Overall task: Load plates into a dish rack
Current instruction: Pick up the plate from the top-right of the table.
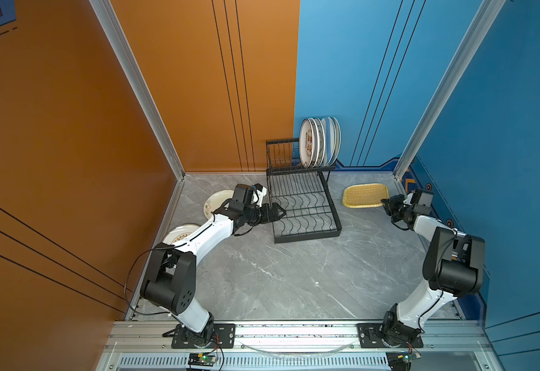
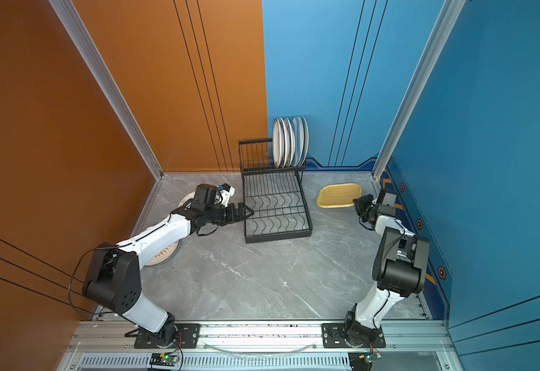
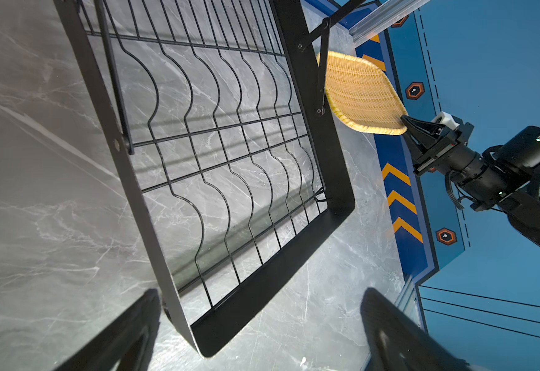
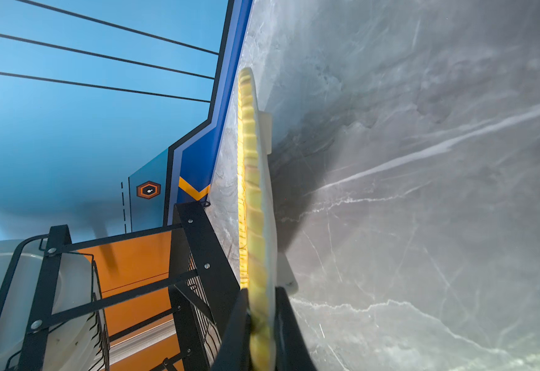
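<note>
Yellow woven tray (image 1: 365, 194) at 3 o'clock of dish rack (image 1: 307, 221); right pincer (image 1: 386, 203) clamped on its rim. Left pincer (image 1: 280, 212) apart, at rack's 9 o'clock edge. Upright plates (image 1: 318, 143) in raised rear tier; two loose plates (image 1: 219, 197) on worktop (image 1: 278, 273) at 9 o'clock.

No readable text, no labels, no numbers

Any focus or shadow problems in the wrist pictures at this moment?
Left wrist view: the fingers of the left gripper are dark, out-of-focus shapes, while the dish rack is sharp. Right wrist view: the yellow tray blurs along its rim close to the right gripper clamped on it, and it throws a soft dark shadow on the table.
</note>
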Robot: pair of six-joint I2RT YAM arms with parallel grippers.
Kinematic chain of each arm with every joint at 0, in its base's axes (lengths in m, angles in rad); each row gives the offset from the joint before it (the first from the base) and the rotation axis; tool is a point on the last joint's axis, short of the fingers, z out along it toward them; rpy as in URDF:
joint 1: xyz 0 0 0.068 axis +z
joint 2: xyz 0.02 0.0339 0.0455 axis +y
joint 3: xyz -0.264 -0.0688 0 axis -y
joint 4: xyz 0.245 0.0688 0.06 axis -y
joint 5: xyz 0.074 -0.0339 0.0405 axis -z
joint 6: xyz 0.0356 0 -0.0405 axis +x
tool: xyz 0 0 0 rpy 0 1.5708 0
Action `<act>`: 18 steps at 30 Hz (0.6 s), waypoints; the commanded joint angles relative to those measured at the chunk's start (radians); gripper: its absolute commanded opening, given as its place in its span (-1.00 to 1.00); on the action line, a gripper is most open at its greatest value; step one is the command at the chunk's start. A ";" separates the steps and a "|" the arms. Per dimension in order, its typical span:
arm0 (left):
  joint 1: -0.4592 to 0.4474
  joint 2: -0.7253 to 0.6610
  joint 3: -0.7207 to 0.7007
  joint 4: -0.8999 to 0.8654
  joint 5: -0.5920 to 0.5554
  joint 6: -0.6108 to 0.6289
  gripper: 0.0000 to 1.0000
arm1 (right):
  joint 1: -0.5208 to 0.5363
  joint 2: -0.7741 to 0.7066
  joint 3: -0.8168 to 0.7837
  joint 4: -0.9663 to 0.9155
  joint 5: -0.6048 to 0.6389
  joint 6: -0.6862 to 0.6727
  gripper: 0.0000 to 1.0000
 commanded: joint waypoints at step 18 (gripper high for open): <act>-0.041 0.087 0.125 -0.010 0.198 0.034 0.96 | -0.050 -0.386 -0.139 0.001 -0.231 0.042 -1.00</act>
